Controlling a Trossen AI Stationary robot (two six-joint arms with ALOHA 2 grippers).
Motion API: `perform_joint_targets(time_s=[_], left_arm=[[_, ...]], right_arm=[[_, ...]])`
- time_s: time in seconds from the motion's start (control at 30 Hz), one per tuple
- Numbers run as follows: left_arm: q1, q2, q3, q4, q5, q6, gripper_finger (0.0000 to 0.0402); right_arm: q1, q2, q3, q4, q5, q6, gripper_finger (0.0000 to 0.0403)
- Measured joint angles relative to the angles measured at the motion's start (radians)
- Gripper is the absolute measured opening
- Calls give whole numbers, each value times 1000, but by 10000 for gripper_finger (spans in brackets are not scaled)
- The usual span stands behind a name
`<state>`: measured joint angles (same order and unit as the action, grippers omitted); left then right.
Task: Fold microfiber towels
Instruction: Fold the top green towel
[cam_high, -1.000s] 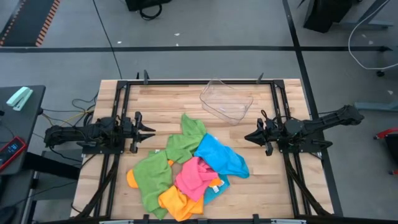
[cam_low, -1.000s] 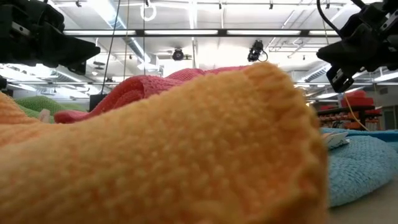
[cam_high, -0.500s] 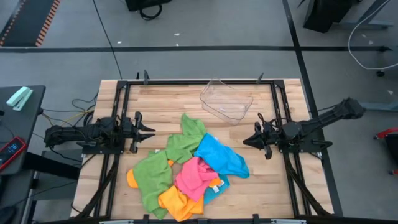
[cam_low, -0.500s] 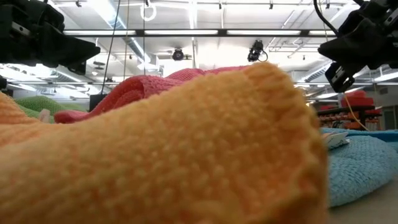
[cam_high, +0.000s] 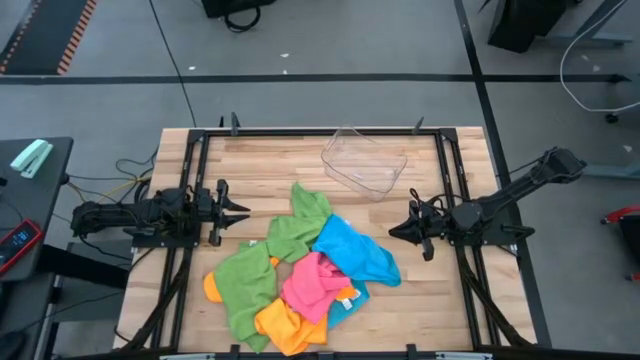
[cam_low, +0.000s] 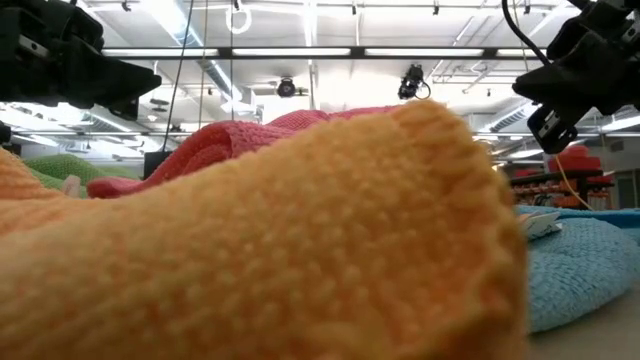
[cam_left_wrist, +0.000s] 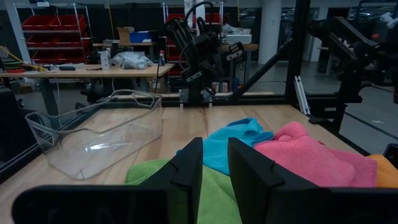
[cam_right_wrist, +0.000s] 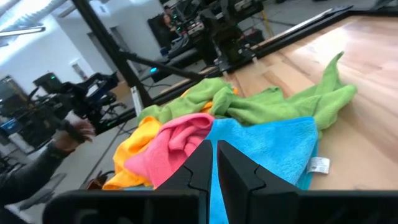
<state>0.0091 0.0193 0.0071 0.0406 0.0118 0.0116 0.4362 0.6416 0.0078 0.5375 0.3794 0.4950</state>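
Still at the reach: towels (cam_high: 300, 275) heaped mid-table, unfolded. Right gripper (cam_high: 396, 229) just beside the blue towel (cam_high: 355, 250), fingers together, empty. Left gripper (cam_high: 240, 213) waiting, narrowly apart. Next: open, pinch a corner.

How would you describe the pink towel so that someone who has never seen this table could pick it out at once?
Start at the wooden table and find the heap of bright towels on its near half, below the clear plastic tray. The pink towel lies crumpled near the heap's middle, on top, between the sky blue towel and the green towel, with the orange towel just below. It is the only pink one.
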Motion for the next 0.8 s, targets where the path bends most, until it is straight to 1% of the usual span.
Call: perform_joint_targets(time_s=[0.13, 0.33, 0.43, 0.53, 0.67, 0.8], left_arm=[[0, 0, 0, 0, 0, 1, 79], [1, 0, 0, 84, -3, 0, 82], [1, 0, 0, 106, -3, -2, 84], [1, 0, 0, 112, -3, -60, 82], [0, 0, 0, 109, -3, -187, 76], [-4, 15, 0, 98, -3, -246, 74]], right_arm=[[18, 70, 0, 72, 54, 1, 33], [33, 177, 0, 159, 62, 54, 33], [32, 226, 15, 170, 62, 73, 33], [32, 281, 51, 169, 62, 67, 33], [32, 372, 118, 168, 56, 26, 33], [32, 466, 194, 137, 32, -29, 33]])
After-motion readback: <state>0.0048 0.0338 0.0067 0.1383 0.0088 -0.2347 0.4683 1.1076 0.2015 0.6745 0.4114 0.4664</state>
